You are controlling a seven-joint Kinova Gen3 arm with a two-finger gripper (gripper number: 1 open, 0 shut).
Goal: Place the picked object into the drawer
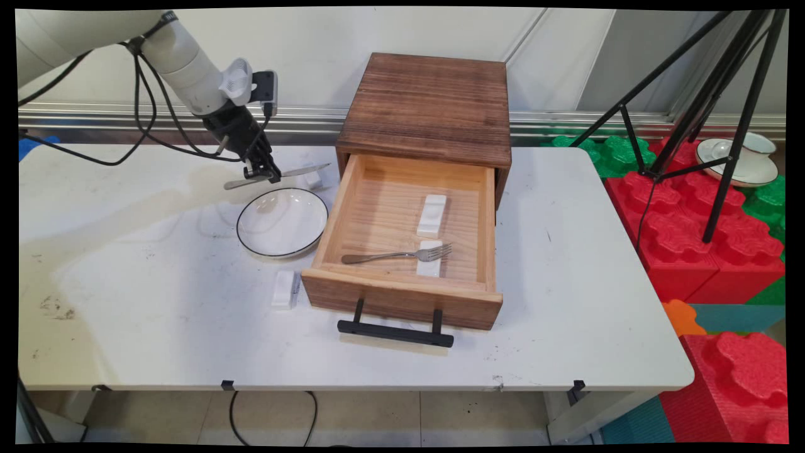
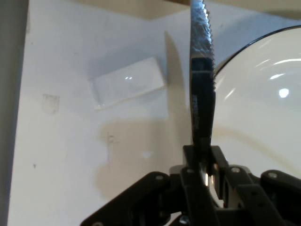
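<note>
While gripper clamps knife, plate below

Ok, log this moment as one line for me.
gripper: shut on serrated metal knife, off the table | below: black-rimmed white plate | open wooden drawer: metal fork inside
</note>
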